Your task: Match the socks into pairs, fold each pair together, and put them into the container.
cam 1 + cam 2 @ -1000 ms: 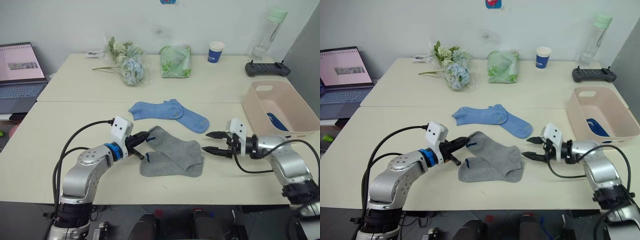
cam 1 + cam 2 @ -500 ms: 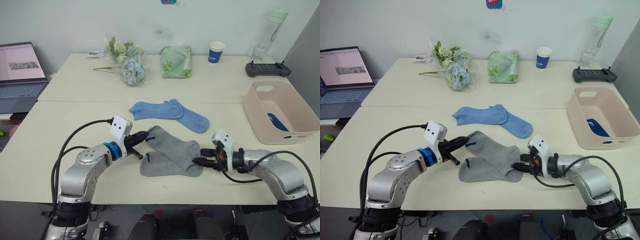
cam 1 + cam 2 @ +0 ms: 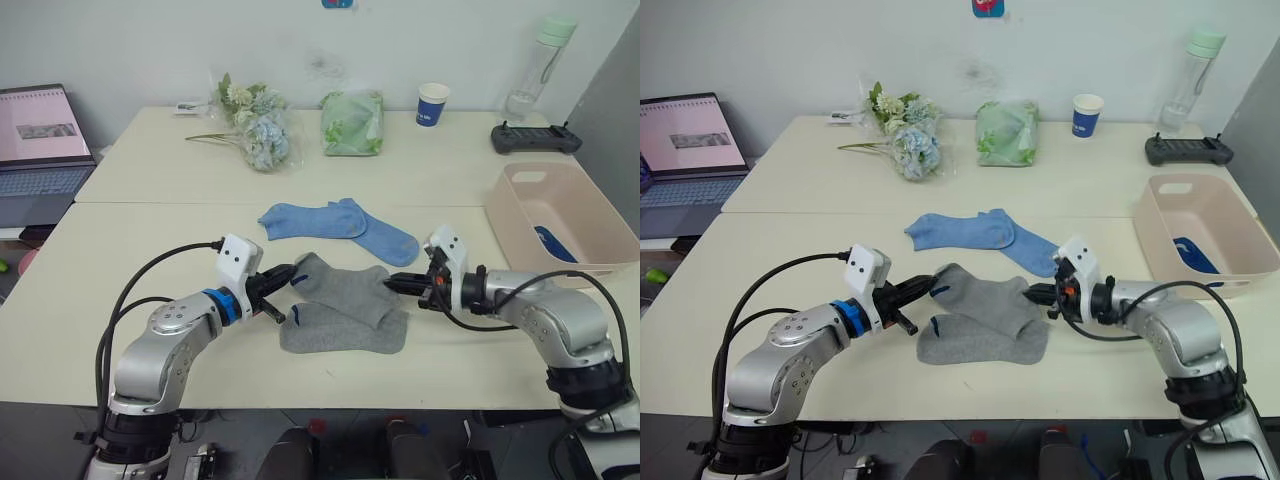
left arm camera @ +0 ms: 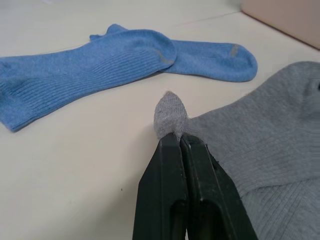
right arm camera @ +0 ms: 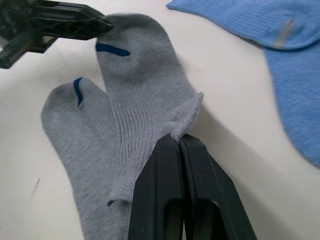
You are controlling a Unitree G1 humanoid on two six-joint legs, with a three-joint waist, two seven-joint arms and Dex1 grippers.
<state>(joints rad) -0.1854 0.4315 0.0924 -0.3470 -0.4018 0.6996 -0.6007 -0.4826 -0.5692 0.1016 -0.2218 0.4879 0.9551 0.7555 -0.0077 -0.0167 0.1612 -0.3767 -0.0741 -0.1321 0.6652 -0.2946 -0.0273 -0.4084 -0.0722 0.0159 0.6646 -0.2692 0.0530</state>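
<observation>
Since a second ago the right gripper has crossed to the upper grey sock and now pinches its cuff end with fingers shut, lifting that edge slightly. At the opposite end, the left gripper pinches the same sock's toe tip, fingers fully together, while the other grey sock lies flat beneath it. Just behind lie two light blue socks on the table, and the pink container sits well to the right with a dark blue sock inside.
</observation>
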